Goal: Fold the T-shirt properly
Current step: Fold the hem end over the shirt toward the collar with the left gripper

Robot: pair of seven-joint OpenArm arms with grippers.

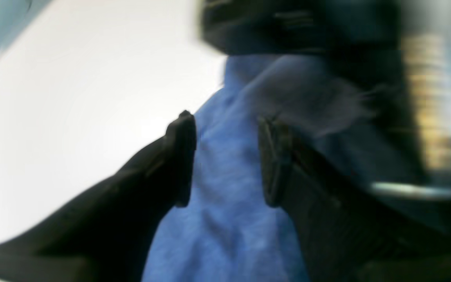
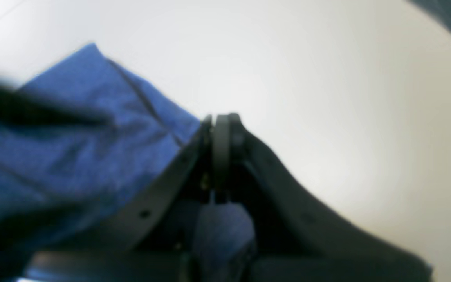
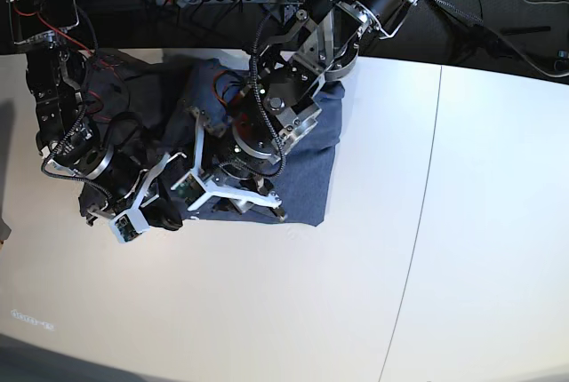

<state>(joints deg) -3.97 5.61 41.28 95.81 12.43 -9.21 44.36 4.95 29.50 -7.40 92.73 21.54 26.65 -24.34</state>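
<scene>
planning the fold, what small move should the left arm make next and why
Probably close the left gripper: its fingers stand apart with the shirt between them, not yet pinched. The right gripper looks shut at the shirt's edge.

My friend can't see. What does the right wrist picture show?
The right gripper is shut beside the blue T-shirt, which bunches up on the left. Behind them is the plain white table. The picture is blurry.

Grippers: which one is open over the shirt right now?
The left gripper: its jaws stand apart with the T-shirt showing in the gap. The right gripper has its jaws pressed together beside the cloth.
</scene>
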